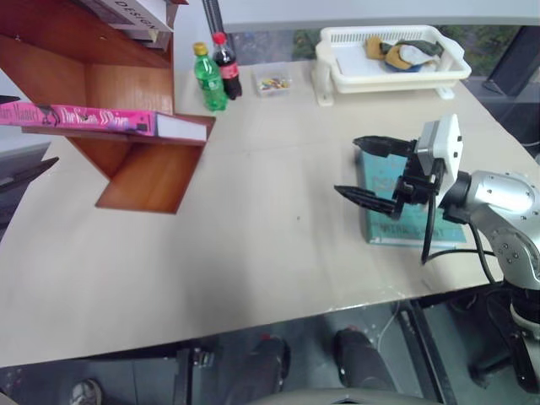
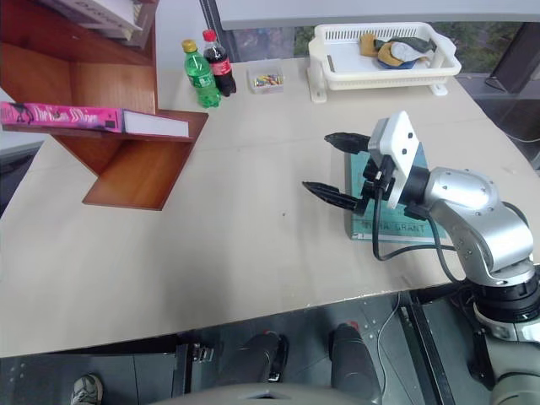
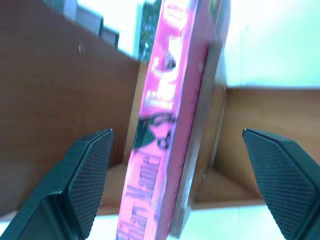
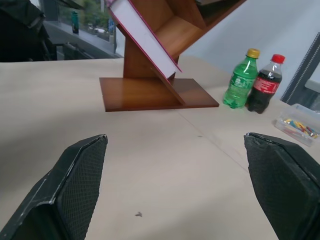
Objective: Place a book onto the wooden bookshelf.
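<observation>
Left gripper [image 3: 175,185] first: its two black fingers [image 3: 85,180] stand spread wide, one on either side of the pink book's [image 3: 165,150] spine, and neither pad touches it. The book lies flat on a slanted board of the wooden bookshelf [image 1: 126,101], spine facing out and white page edges at the end of the board. White books [image 1: 131,15] with dark lettering lean on the board above it.

Over to the right gripper [image 1: 371,171]: also fully spread, holding nothing, hanging above the pale table [image 1: 253,236] with its fingers pointing across toward the shelf. Just beneath and behind it a teal-green book [image 1: 405,215] lies flat on the tabletop, partly covered by the arm.

Further out, a green bottle [image 1: 208,78] with a yellow cap and a dark cola bottle [image 1: 227,66] with a red cap stand side by side near the shelf. Beside them sits a small clear box [image 1: 272,83] of colourful bits. At the far edge rests a white basket [image 1: 396,72] with some cloth items inside.
</observation>
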Tool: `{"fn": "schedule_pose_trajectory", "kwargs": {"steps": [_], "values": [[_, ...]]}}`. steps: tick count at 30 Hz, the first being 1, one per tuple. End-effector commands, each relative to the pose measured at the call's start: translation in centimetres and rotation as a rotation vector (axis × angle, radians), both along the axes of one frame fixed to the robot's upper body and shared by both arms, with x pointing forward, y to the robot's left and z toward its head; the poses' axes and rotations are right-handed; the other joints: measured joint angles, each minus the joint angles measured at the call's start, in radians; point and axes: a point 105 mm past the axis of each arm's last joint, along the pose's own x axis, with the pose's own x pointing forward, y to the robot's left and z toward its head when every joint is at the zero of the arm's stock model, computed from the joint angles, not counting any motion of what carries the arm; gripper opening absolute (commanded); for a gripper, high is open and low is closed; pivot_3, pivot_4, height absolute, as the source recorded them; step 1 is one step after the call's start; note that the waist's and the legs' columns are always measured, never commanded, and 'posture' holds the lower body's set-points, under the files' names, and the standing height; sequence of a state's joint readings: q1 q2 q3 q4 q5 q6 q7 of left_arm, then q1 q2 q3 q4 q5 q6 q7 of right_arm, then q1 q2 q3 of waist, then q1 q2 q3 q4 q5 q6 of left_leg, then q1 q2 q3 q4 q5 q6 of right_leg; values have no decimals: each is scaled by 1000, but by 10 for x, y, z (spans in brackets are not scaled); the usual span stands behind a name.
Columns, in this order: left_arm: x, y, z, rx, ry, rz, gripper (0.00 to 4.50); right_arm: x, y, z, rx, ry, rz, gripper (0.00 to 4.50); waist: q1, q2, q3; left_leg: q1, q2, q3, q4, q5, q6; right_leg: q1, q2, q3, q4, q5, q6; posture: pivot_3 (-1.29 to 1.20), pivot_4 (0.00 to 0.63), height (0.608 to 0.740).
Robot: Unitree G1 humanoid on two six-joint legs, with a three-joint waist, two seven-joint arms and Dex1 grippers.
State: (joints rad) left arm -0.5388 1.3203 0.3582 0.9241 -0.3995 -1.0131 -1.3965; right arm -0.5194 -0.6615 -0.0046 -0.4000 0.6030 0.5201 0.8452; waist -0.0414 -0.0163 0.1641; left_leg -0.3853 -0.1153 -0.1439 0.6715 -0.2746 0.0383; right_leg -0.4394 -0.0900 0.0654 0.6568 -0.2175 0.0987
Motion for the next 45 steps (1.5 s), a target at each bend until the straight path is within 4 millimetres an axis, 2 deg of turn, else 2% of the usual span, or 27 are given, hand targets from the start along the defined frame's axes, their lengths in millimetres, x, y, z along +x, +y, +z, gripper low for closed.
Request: {"fn": "schedule_pose_trajectory", "kwargs": {"steps": [1, 3, 4, 6, 8, 9, 11, 13, 14, 17, 19, 22, 24, 26, 28, 30, 33, 37, 40, 45], "values": [[-9, -16, -1, -57, -24, -87, 4430, -3, 2, 10, -3, -49, 33, 4500, -1, 1, 0, 0, 0, 0, 0, 0, 0, 0, 0, 0, 0, 0, 0, 0, 150, 740], [-12, -36, -10, -126, -9, -155, 4430, -3, 2, 10, -7, -49, 35, 4500, -3, 1, 1, 0, 1, 1, -1, 0, 0, 0, 0, 1, -1, 0, 0, 0, 150, 740], [-13, -56, -18, -164, 13, -211, 4198, -3, 2, 10, -10, -51, 33, 4500, -3, 1, 1, 0, 1, 1, -1, 0, -1, 0, 0, 2, 0, 0, -1, 0, 150, 740], [-17, -95, -32, -263, 48, -306, 3582, -4, 1, 11, -13, -54, 24, 4500, 0, 1, 1, -1, 2, 1, -1, 0, -1, -1, 0, 1, -2, 0, -1, 0, 150, 740], [-17, -131, -48, -415, 87, -351, 2571, -6, -2, 12, -19, -56, 8, 4500, 8, 1, 1, -1, 2, 1, -2, 0, -1, 0, 0, 1, -5, 1, -2, 0, 150, 740], [-17, -145, -56, -464, 113, -359, 2056, -7, -3, 13, -23, -58, 1, 4500, 9, 1, 1, -1, 2, 1, -2, 0, -1, 0, 0, 0, -5, 1, -2, 0, 150, 740], [-6, -164, -71, -597, 138, -306, 1457, -10, -5, 14, -30, -62, -16, 4500, 15, 4, 0, -1, 2, 1, -2, 1, -3, 1, 0, 0, -6, 2, -3, 0, 150, 740], [6, -177, -81, -696, 138, -243, 1457, -12, -7, 14, -35, -65, -30, 4500, 22, 3, 0, 1, 2, 1, -2, 1, -3, 2, 0, 0, -6, 2, -3, 0, 150, 740], [23, -185, -86, -799, 112, -178, 1457, -13, -9, 14, -35, -65, -43, 4500, 25, 4, 0, 1, 2, 1, -3, 1, -3, 2, 1, 0, -7, 3, -4, 0, 150, 740], [68, -212, -85, -1060, 8, -43, 1457, -15, -10, 12, -21, -64, -82, 4500, 54, 2, -1, 2, 1, -1, -1, 2, -3, 6, 1, -3, -6, 4, -6, 0, 150, 740], [81, -223, -81, -1123, -51, 14, 1457, -17, -10, 14, -5, -68, -106, 4500, 57, -1, -2, 2, 2, -3, 0, 2, -4, 7, 2, -5, -9, 8, -6, 0, 150, 740], [91, -235, -71, -1196, -103, 26, 1457, -20, -12, 13, 1, -68, -135, 4500, 52, -1, -3, 3, 2, 0, 0, 3, -5, 8, 3, -1, -10, 8, -5, 0, 150, 740], [99, -235, -65, -1245, -136, 56, 1457, -23, -15, 10, -5, -64, -155, 4500, 54, -1, -3, 3, 2, 0, -1, 3, -5, 7, 3, -1, -11, 8, -5, 0, 150, 740], [106, -225, -61, -1316, -172, 120, 1457, -25, -18, 8, -10, -60, -173, 4500, 57, -1, -3, 2, 3, 0, -1, 3, -5, 7, 3, -1, -13, 8, -5, 0, 150, 740], [110, -205, -61, -1361, -237, 221, 1457, -27, -19, 8, -9, -61, -187, 4500, 56, -1, -3, 2, 3, 0, -1, 3, -5, 7, 3, -2, -14, 8, -5, 0, 150, 740], [107, -185, -62, -1371, -317, 316, 1457, -28, -20, 8, -6, -62, -197, 4500, 52, -1, -3, 2, 3, 0, -1, 3, -5, 7, 3, -1, -14, 8, -5, 0, 150, 740], [102, -172, -60, -1373, -376, 361, 1457, -29, -20, 8, -1, -63, -206, 4500, 43, -1, -3, 3, 4, 1, -1, 3, -5, 7, 4, 0, -14, 8, -5, 0, 150, 740], [106, -183, -57, -1374, -325, 282, 1457, -28, -19, 9, 18, -65, -215, 4500, 27, -1, -3, 3, 6, 2, -2, 3, -5, 7, 5, 0, -13, 8, -5, 0, 150, 740], [106, -203, -63, -1322, -227, 176, 1457, -29, -17, 11, 43, -70, -212, 4500, 29, -1, -3, 4, 7, 3, -2, 3, -5, 7, 6, 0, -13, 8, -5, 0, 150, 740], [95, -230, -96, -1226, 0, 36, 1457, -32, -14, 18, 77, -78, -187, 4500, 36, 0, -3, 3, 5, 3, -1, 3, -5, 7, 4, 0, -14, 8, -5, 0, 150, 740]]}}
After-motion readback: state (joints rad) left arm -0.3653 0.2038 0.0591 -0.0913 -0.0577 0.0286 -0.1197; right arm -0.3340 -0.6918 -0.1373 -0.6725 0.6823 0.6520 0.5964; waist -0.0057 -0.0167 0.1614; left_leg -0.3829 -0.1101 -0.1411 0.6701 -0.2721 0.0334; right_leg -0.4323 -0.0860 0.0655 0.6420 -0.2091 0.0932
